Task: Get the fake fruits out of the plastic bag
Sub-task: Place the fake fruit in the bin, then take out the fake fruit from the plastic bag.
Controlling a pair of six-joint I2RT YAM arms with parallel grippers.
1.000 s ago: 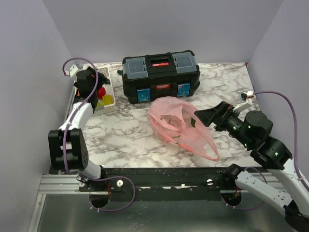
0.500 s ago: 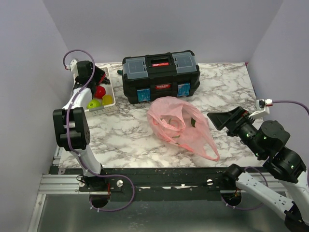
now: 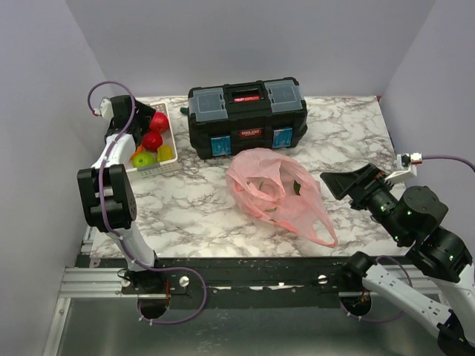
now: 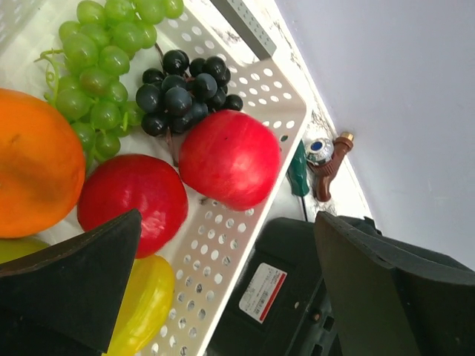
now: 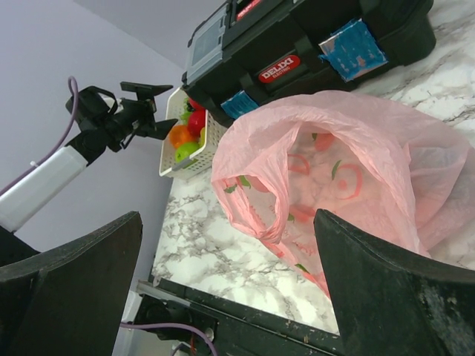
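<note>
The pink plastic bag [image 3: 278, 194] lies crumpled in front of the toolbox, its mouth facing right. The right wrist view shows only printed marks inside the bag [image 5: 349, 178], no fruit. The fake fruits lie in the white basket [image 3: 168, 162]: two red apples [image 4: 230, 159] [image 4: 133, 204], an orange [image 4: 33, 174], a yellow lemon [image 4: 145, 304], dark purple grapes [image 4: 182, 93] and a sliver of green apple [image 4: 11, 251]. My left gripper [image 3: 141, 126] hangs open and empty over the basket's left side. My right gripper [image 3: 335, 182] is open and empty, just right of the bag.
A black toolbox [image 3: 246, 117] stands behind the bag, close to the basket's right wall [image 4: 223, 245]. A light green grape bunch [image 4: 96, 67] also lies in the basket. A green-handled screwdriver [image 4: 299, 182] and a brown-and-chrome tool [image 4: 326, 159] lie to the right of the basket. Walls enclose the table.
My left gripper has drawn back to the left and rear over the basket, and a second red apple now shows there. My right gripper pulled back right from the bag, then held still.
</note>
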